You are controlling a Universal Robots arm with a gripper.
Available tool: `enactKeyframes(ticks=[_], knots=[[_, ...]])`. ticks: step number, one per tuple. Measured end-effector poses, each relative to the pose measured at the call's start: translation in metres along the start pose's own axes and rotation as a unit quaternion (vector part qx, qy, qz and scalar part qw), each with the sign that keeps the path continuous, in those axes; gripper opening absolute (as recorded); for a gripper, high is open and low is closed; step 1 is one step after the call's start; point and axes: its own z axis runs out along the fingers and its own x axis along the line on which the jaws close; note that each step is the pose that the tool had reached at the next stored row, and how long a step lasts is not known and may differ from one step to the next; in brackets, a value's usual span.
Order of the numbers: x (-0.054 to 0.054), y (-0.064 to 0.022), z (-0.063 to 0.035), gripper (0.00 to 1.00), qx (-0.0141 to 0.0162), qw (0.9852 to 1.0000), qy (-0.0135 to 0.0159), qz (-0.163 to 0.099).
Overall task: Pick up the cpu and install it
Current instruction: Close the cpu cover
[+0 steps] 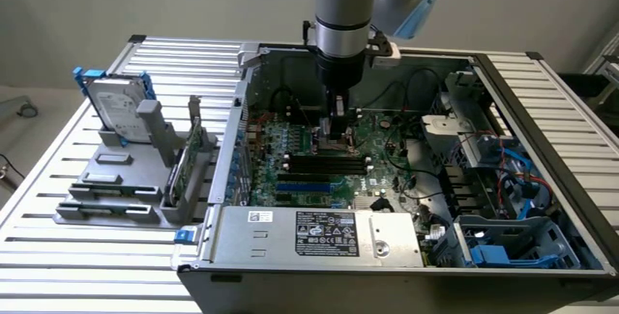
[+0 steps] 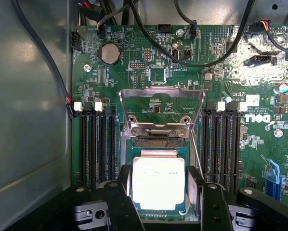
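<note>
**CPU held over the open socket**

In the wrist view you are looking at the tool point(image 2: 158, 192) pinching the cpu point(image 2: 158, 183) by two opposite edges, with the dark fingers point(image 2: 124, 185) pressing against its sides. The chip's shiny top is glaring white, and it is sitting level directly over the socket point(image 2: 156, 144) on the motherboard point(image 2: 240, 72). Whether it is already resting in the socket or hanging just above it, you cannot tell. The socket's metal retention frame point(image 2: 162, 108) is standing open at the chip's 12 o'clock in this view, and empty dark memory slots point(image 2: 93, 144) are flanking the socket on both sides. Black cables point(image 2: 182, 48) are looping across the board beyond the frame.

The exterior view is giving you what the wrist camera cannot: the arm point(image 1: 341, 31) is hanging straight down into the open computer case point(image 1: 320, 234), with its wrist vertical and the tool point(image 1: 335, 134) reaching the board near the case's middle. The cpu itself is too small to make out there. At the case's 9 o'clock in the exterior view, a hard drive point(image 1: 116, 107) in a blue frame is standing upright in a grey holder point(image 1: 116, 183) on the slatted surface point(image 1: 77, 256).
</note>
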Motion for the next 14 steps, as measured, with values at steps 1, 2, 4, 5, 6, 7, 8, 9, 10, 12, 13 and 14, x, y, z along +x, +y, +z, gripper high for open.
enactKeyframes(ticks=[1, 2, 4, 5, 6, 7, 8, 9, 10, 12, 13, 14], knots=[[0.0, -0.0002, 0.0007, 0.55, 0.0, 1.0, 0.0, 0.0], [0.0, -0.0006, 0.0014, 0.55, 0.0, 1.0, 0.0001, 0.0], [-0.0002, -0.0007, 0.0027, 0.55, 0.0, 1.0, 0.0, 0.0], [-0.0002, -0.0008, 0.0034, 0.55, 0.0, 1.0, 0.0, 0.0], [-0.0002, -0.0009, 0.0042, 0.55, 0.0, 1.0, 0.0, 0.0], [-0.0002, -0.001, 0.0049, 0.55, 0.0, 1.0, 0.0, 0.0], [-0.0003, -0.001, 0.0057, 0.55, 0.0, 1.0, 0.0, 0.0], [-0.0003, -0.0011, 0.0064, 0.55, 0.0, 1.0, 0.0, 0.0], [-0.0003, -0.0012, 0.0072, 0.55, 0.0, 1.0, 0.0, 0.0], [-0.0004, -0.0013, 0.0087, 0.55, 0.0, 1.0, 0.0001, 0.0], [-0.0004, -0.0014, 0.0097, 0.55, 0.0, 1.0, 0.0001, 0.0], [-0.0004, -0.0014, 0.0105, 0.55, 0.0, 1.0, 0.0001, 0.0]])
